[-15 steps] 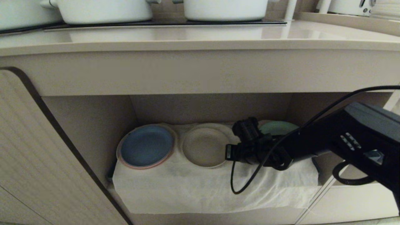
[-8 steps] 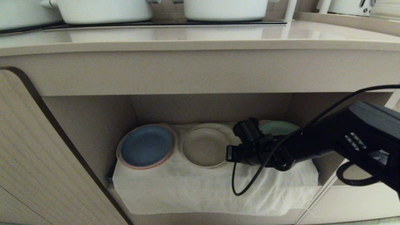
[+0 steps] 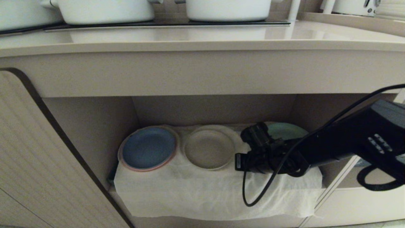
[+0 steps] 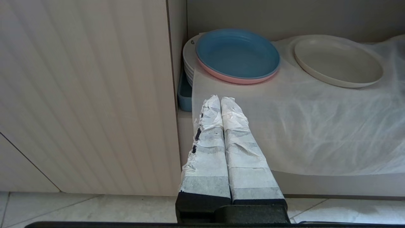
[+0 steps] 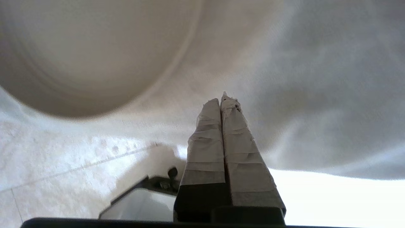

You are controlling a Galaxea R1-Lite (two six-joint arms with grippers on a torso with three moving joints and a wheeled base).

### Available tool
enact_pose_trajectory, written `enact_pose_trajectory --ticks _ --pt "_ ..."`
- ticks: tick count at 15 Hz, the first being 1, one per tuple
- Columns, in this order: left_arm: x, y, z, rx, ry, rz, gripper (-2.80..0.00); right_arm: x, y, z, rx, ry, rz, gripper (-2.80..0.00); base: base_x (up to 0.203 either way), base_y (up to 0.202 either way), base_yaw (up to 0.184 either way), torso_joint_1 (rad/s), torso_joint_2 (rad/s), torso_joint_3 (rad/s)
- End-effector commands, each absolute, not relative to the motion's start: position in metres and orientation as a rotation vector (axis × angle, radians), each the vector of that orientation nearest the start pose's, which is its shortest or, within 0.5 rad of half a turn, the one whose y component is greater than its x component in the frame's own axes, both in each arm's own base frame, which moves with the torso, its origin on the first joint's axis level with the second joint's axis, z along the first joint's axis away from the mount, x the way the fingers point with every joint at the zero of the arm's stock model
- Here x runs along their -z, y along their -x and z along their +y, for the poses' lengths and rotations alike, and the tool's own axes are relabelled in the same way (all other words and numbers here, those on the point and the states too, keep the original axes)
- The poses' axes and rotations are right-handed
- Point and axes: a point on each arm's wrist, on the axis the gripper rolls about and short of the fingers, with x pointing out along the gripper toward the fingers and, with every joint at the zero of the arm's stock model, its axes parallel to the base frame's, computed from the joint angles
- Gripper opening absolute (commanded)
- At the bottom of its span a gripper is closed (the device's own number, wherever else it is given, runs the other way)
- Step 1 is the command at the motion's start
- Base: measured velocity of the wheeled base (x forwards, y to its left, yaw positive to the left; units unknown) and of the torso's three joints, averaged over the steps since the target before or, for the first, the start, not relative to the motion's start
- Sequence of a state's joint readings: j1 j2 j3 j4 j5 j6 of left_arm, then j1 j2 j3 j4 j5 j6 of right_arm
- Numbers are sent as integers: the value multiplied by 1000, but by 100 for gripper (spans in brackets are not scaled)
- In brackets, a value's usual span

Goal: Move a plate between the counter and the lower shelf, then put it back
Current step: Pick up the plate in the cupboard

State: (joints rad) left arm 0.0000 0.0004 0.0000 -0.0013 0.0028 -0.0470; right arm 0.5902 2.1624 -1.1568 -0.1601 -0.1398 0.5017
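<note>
Change: over the last second the right hand [image 3: 238, 162] has backed away from the plate [image 3: 208, 149] toward the right side of the lower shelf [image 3: 95, 126]; its taped fingers [image 5: 221, 126] are pressed together, pinching the white cloth.
Meaning: the plate looks released, so the shelf leg seems done; the return to the desk [image 3: 202, 41] is still ahead.
Plate: flat on the white cloth [image 3: 205, 193], mid-shelf, just beside the blue plate [image 3: 148, 148], set back from the front edge.
Room: little height under the desk's thick front; a green plate [image 3: 286, 130] lies behind the right hand.
Left hand [image 4: 221, 101]: fingers together, empty, outside the shelf's left front corner by the ribbed door [image 4: 85, 95].
</note>
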Motion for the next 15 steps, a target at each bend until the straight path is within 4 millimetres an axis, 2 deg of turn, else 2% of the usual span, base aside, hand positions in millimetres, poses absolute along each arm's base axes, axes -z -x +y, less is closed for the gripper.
enact_pose_trajectory --ticks 1,9,15 --pt "-76 23 0 -3 48 -2 -280 -73 -323 214 -214 -168 868 -280 0 0 0 0 0 0" --pt "-76 23 0 -3 48 -2 -280 -81 -316 223 -235 -184 851 -280 0 0 0 0 0 0" --pt "-76 23 0 -3 48 -2 -280 -79 -329 233 -216 -201 819 -280 0 0 0 0 0 0"
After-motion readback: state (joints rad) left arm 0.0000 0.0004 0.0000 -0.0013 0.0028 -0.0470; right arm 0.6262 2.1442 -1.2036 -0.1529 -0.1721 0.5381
